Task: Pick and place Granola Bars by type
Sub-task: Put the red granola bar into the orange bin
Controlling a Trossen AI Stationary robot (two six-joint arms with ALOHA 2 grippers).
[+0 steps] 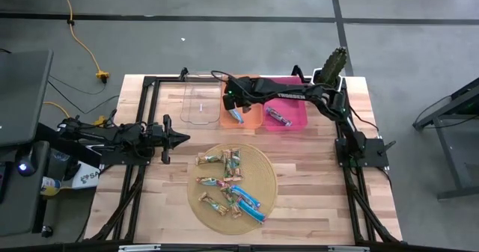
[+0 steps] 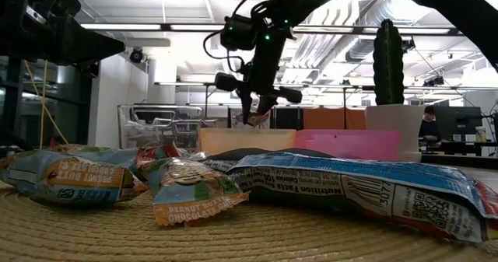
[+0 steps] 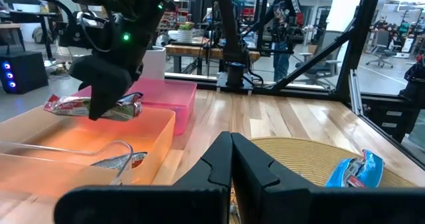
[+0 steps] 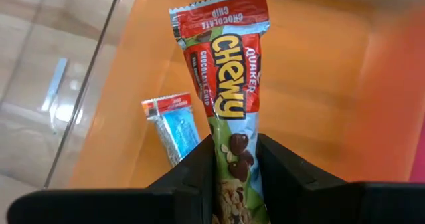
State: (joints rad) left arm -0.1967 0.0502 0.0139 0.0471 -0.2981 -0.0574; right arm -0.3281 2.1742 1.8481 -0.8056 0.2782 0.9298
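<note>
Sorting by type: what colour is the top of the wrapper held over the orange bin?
Red, on the Chewy chocolate chip bar; clearest in the right wrist view.

Held bar point(image 4: 229, 98) – "Quaker Chewy"; blue wrapper point(image 2: 366, 188) – "Nutrition Facts".

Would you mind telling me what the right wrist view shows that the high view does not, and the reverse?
Only the right wrist view shows the held bar closely: a Quaker Chewy chocolate chip wrapper clamped in the right gripper. Only the high view shows the woven mat with its pile of bars, and the left gripper waiting shut beside the mat. Both show the orange bin with one blue bar already inside.
</note>
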